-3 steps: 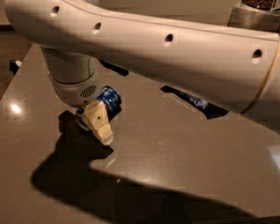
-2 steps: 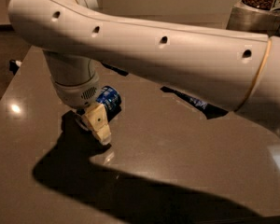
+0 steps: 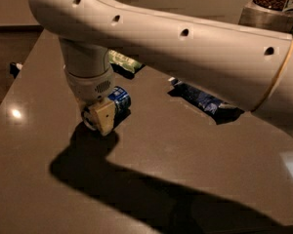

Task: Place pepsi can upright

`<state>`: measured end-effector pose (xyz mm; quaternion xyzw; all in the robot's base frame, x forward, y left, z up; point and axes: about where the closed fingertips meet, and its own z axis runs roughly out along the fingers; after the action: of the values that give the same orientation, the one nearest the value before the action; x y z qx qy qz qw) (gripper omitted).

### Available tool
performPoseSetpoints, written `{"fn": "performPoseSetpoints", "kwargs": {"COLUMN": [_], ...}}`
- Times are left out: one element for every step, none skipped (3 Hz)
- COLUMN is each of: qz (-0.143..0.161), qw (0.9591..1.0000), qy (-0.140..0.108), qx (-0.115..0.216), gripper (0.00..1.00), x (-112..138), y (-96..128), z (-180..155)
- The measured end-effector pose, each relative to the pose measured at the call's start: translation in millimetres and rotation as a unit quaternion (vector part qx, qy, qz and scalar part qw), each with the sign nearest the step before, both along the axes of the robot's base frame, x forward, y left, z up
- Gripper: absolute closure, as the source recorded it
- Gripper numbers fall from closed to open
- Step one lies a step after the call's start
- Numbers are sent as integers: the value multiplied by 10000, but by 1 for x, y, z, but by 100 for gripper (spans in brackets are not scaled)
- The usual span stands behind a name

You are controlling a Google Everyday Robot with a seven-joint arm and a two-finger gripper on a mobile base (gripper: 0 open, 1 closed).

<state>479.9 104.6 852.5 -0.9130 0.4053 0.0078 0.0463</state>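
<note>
The pepsi can [image 3: 119, 100] is a small dark-blue can with white markings, lying on its side on the dark table [image 3: 185, 150]. My gripper [image 3: 103, 117] hangs from the big white arm at the left centre and is closing on the can. One tan finger pad [image 3: 105, 119] shows in front; the other finger is hidden behind the can and wrist. Part of the can's body is hidden by the gripper.
A crinkled blue-and-white snack bag [image 3: 203, 100] lies to the right of the can. A green packet [image 3: 125, 61] lies behind the wrist. A metal dispenser with brown contents [image 3: 272, 4] stands at the back right. A small dark object [image 3: 13, 68] sits at the table's left edge.
The gripper has shifted slightly back over the table. The arm has swung a little higher in the view.
</note>
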Motion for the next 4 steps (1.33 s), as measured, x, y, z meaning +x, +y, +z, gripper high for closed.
{"fn": "performPoseSetpoints", "kwargs": {"qz": [-334,-896,-1378,-1696], "qw": [9980,9847,9566,9133], "qy": [31,497,1250,2054], "qx": [544,1412,2242,3080], "gripper": [83,100,100,100], "x": [8,5,-1,-13], "y": [-15,-39,-57,-60], "z": [31,61,79,85]}}
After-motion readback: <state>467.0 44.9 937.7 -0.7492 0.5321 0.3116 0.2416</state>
